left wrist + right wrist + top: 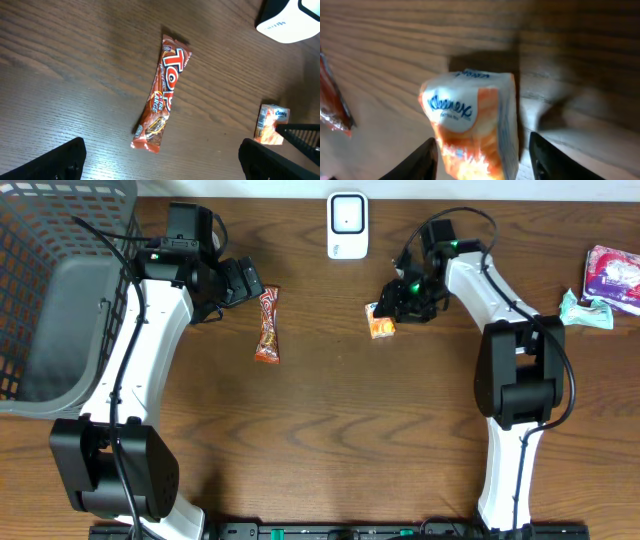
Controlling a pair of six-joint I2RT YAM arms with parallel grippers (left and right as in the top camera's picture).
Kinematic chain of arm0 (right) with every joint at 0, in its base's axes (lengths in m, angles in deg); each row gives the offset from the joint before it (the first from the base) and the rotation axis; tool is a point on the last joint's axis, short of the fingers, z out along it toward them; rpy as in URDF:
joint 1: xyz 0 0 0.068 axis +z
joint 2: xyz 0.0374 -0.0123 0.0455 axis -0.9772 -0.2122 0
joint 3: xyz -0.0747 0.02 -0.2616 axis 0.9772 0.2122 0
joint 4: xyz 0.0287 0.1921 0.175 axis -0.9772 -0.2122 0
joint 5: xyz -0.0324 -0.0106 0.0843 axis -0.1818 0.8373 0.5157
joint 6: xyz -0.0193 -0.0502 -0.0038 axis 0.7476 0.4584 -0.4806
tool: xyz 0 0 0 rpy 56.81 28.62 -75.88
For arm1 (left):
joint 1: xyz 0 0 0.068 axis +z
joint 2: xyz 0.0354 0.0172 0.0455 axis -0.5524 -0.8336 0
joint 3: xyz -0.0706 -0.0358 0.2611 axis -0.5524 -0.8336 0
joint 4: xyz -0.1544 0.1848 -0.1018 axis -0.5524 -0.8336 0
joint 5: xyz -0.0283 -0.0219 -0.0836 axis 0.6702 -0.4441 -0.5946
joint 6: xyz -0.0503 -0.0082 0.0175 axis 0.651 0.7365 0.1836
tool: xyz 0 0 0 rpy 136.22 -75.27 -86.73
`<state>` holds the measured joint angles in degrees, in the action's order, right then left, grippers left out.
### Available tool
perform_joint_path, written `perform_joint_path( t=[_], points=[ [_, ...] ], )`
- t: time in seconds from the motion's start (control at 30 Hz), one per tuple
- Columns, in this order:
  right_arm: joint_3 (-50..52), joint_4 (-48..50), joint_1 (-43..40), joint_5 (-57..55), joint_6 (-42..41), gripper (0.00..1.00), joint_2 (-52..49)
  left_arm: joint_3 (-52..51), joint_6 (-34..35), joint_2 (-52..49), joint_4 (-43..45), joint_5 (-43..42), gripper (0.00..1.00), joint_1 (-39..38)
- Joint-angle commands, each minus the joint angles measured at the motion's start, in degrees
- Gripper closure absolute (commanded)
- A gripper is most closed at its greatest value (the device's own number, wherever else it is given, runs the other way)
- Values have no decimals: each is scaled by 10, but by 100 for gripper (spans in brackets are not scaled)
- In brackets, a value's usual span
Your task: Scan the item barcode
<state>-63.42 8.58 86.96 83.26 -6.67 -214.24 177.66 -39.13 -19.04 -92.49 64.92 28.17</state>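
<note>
Closest in, under the right wrist camera: right fingers [427, 157] spread apart on either side of an orange-and-white Kleenex tissue pack [470, 125], not clamped on it, with a strip of bare wood showing between the pack and one finger. Pack down on the brown counter [330, 430], logo side up toward the lens, just beside the right arm's tip in the overhead view. Under the left wrist camera: left fingers [60, 160] wide apart, holding nothing, hanging above the counter. Between and a little beyond them, a red-and-brown candy bar [161, 95], flat on the wood, lengthwise, slightly bent, touching nothing. Tissue pack well to the right of that bar, about level with it across the middle of the counter. Farther back, at the far edge between the two arms, a white scanner [347, 225], apart from both the bar and the pack. At the far left, a grey mesh basket [30, 240], only its smooth grey floor on show inside. At the far right edge, a pink-and-purple packet [612, 277] with a teal packet [585, 310] just beside it, both lying loose on the counter, in no container.
</note>
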Motion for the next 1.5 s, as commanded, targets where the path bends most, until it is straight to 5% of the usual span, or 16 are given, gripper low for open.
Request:
perform_joint_path(
  t=[0.0,0.17,0.27,0.3,0.57,0.87,1.13,1.47],
  points=[
    [27,20,4,4,-14,49,11,6,-3,-3,0,0,2,0],
    [63,54,10,25,-37,61,11,6,-3,-3,0,-1,2,0],
    [67,57,12,38,-37,96,11,6,-3,-3,0,0,3,0],
    [66,58,13,50,-37,99,11,6,-3,-3,0,-1,2,0],
    [-12,83,14,83,-52,99,12,6,-3,-3,0,-1,2,0],
    [-127,233,41,-181,-78,99,12,6,-3,-3,0,-1,2,0],
    [-118,344,118,-525,124,99,10,6,-3,-3,0,0,2,0],
    [-118,402,147,-549,213,99,0,6,-3,-3,0,0,2,0]
  ],
)
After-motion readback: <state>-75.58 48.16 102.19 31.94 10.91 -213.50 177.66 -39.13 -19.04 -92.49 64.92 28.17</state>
